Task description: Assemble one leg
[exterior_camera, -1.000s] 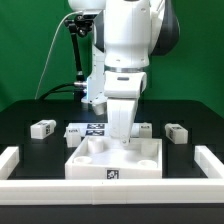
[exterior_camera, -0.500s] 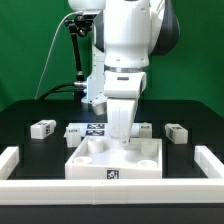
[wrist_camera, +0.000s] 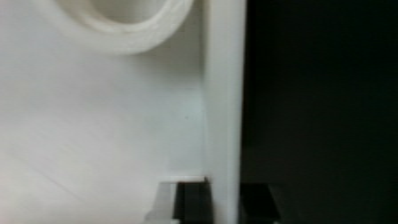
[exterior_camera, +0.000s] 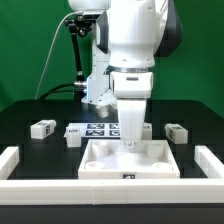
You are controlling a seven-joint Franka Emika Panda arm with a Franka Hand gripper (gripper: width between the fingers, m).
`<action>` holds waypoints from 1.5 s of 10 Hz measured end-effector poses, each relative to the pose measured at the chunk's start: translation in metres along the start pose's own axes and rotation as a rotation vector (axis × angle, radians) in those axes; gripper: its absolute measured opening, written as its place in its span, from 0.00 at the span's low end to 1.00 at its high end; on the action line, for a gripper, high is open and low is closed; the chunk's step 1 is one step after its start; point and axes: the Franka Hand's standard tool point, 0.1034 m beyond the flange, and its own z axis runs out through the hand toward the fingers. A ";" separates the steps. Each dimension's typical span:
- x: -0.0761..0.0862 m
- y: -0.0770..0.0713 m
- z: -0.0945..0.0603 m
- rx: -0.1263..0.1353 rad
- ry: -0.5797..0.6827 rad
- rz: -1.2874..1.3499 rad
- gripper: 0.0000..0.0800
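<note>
**Exterior view.** The arm stands nearly vertical, wrist pointing straight down, with the gripper (exterior_camera: 131, 143) at the rear wall of the white tray (exterior_camera: 100, 168). The step in hand appears to be positioning the tray, not yet fitting a leg. One leg (exterior_camera: 176, 131) lies loose on the table near the tray's right rear corner, and a second leg (exterior_camera: 42, 127) lies well apart on the left, beyond the marker board (exterior_camera: 100, 128).

**Wrist view.** The dark fingertips (wrist_camera: 189, 203) bracket the tray wall (wrist_camera: 226, 100) and seem clamped on it. The next move calls for sliding the tray further right, into the frame's corner.
</note>
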 end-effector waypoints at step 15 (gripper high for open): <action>0.050 0.019 -0.002 -0.053 0.003 -0.039 0.07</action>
